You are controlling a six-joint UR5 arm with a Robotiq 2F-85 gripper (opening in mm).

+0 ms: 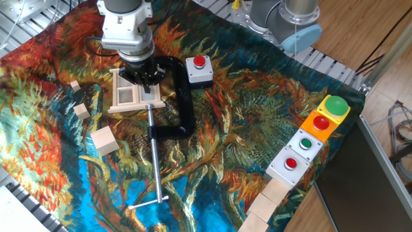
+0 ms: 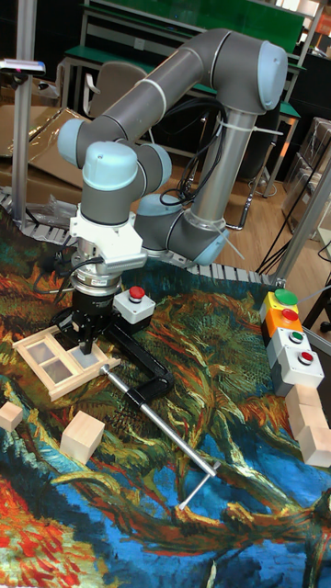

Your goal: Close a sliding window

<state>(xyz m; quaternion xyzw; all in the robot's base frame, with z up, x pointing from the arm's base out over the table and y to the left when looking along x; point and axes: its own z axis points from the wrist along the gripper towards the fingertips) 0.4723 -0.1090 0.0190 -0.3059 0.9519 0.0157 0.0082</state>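
— Lighting?
— Even, bright overhead light is filling both views; the cloth [image 1: 244, 116] is showing only soft, short shadows.
— Defects?
— Glare is glinting along the clamp's steel rod [image 1: 154, 151]; the tall view's background is looking slightly soft.

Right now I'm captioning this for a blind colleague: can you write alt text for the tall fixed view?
A grey robot arm's gripper points down onto the right end of a small wooden sliding window lying flat on a colourful painted cloth. A black clamp lies beside it, with wooden cubes and button boxes nearby.
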